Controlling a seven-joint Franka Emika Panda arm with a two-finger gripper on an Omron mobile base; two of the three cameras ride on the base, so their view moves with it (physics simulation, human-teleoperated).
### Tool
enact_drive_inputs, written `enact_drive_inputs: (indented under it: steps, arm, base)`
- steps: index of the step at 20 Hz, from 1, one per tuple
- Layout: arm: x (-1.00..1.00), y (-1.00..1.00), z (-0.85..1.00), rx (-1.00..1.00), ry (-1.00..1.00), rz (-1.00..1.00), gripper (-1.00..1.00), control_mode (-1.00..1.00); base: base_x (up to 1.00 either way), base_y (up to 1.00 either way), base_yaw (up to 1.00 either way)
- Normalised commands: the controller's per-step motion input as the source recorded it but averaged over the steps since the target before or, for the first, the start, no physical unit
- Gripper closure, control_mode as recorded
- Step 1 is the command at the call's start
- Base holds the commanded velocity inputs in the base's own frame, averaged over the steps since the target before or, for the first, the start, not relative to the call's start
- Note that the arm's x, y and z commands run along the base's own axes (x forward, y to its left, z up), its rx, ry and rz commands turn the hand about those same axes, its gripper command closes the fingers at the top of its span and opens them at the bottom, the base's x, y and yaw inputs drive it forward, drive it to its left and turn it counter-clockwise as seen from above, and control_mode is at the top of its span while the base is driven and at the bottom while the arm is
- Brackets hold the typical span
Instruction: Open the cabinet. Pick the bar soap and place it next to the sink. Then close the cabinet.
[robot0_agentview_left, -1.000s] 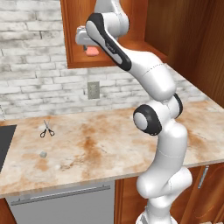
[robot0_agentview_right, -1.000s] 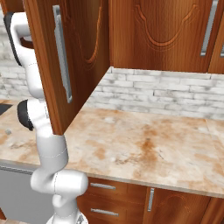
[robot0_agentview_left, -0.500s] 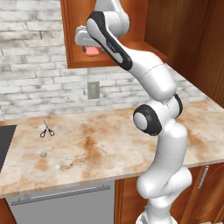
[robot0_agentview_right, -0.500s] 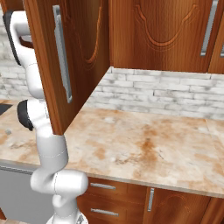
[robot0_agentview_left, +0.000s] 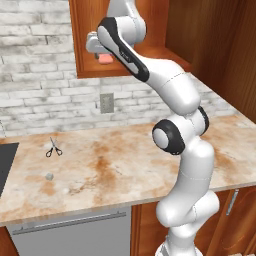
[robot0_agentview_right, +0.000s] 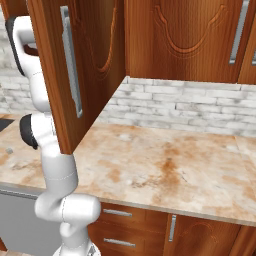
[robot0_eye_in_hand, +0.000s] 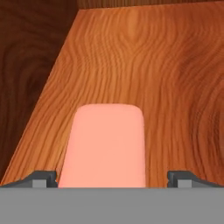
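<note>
The cabinet (robot0_agentview_left: 80, 35) on the wall stands open, its door (robot0_agentview_right: 102, 55) with the long silver handle (robot0_agentview_right: 70, 70) swung out wide. The salmon-pink bar soap (robot0_agentview_left: 106, 59) lies flat on the cabinet's wooden shelf. My gripper (robot0_agentview_left: 101, 52) reaches into the cabinet just over the soap. In the hand view the bar soap (robot0_eye_in_hand: 105, 146) lies between my gripper's (robot0_eye_in_hand: 112, 179) two finger tips (robot0_eye_in_hand: 42, 178), which stand wide apart on either side of it, open, with a gap on each side. The dark sink (robot0_agentview_left: 5, 165) shows at the counter's left edge.
Small black-handled scissors (robot0_agentview_left: 53, 148) and a tiny grey lump (robot0_agentview_left: 49, 176) lie on the marble counter (robot0_agentview_left: 110, 170) right of the sink. A wall outlet (robot0_agentview_left: 106, 102) sits in the brick backsplash. The open door hangs over the counter beside my arm.
</note>
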Motion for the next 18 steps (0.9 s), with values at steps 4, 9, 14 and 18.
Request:
enact_drive_inputs:
  steps: [4, 9, 14, 18]
  arm:
    - [0.18, 0.00, -0.24, -0.08, 0.00, 0.00, -1.00, -1.00]
    - [0.00, 0.07, -0.11, -0.03, 0.07, 0.00, -1.00, -1.00]
    - [0.00, 0.06, 0.00, 0.00, 0.05, 0.00, 1.00, -1.00]
    - [0.00, 0.00, 0.00, 0.00, 0.00, 0.00, 1.00, -1.00]
  base:
    - [0.00, 0.00, 0.00]
    - [0.00, 0.00, 0.00]
    - [0.00, 0.00, 0.00]
    - [0.00, 0.00, 0.00]
